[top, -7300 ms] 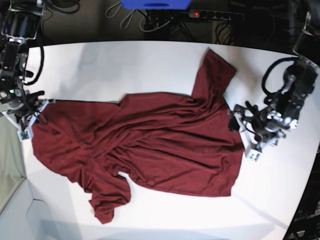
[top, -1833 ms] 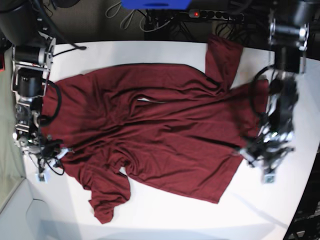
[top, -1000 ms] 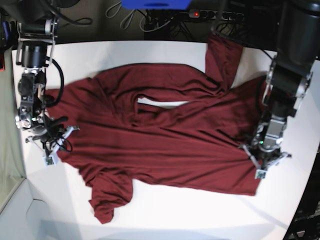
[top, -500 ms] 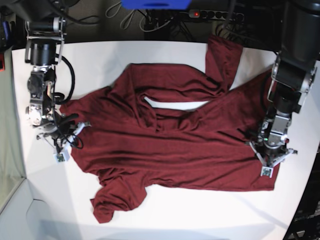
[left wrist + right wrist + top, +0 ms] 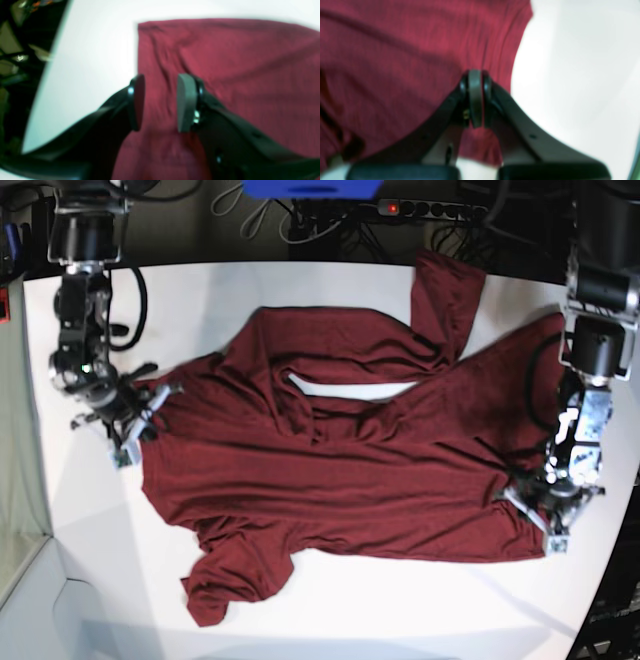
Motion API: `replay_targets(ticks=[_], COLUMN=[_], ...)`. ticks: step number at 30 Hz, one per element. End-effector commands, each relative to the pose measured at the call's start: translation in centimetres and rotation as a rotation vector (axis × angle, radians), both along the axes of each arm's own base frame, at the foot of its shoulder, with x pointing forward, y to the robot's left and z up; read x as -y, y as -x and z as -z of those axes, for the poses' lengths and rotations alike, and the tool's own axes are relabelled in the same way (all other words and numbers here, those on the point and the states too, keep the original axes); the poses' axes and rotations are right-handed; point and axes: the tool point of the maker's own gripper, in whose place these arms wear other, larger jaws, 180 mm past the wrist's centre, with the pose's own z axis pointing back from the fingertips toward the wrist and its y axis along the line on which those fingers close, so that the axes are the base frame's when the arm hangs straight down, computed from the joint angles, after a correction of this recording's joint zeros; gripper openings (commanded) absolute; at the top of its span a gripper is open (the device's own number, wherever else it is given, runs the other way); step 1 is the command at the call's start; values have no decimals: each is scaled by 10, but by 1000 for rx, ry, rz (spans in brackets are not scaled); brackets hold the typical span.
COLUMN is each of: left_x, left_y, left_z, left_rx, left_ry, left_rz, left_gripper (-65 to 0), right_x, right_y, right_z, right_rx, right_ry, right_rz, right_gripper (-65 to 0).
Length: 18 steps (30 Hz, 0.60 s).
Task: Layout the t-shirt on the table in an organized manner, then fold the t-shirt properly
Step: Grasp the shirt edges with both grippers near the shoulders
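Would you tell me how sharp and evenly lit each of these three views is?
Left wrist view: soft, the t-shirt smeared, the table washed out white. Right wrist view: blurrier, the right gripper and fabric both unsharp. Base view: the sharpest, evenly lit, dark beyond the table's far edge.

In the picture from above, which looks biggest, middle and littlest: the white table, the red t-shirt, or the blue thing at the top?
1. table
2. t-shirt
3. blue thing, only partly in view
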Motion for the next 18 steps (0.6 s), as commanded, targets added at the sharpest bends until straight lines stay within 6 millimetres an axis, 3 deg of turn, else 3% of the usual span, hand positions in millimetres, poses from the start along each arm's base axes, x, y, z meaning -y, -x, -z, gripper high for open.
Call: replay_targets(ticks=[1, 5, 11, 16, 18], left_x=[-11, 2, 16, 14, 9], left_y=[-8, 33, 117, 168, 180], left_z=[-30, -17, 13, 44, 56], left_rx=[74, -21, -161, -266, -304], left_ry=[-16, 23, 64, 58, 53], left_rz=[-10, -3, 2, -3, -18], left_gripper=[-436, -436, -436, -436, -436], right_x=[2, -9, -11, -6, 8], right_y=[-6, 7, 18, 21, 20], right_z=[-12, 3, 14, 27, 28], right_rx=[44, 8, -19, -56, -61], right_ry=[1, -22, -33, -36, -28], right_rz=[-3, -2, 0, 12, 40], right_gripper=[-650, -650, -650, -650, -650])
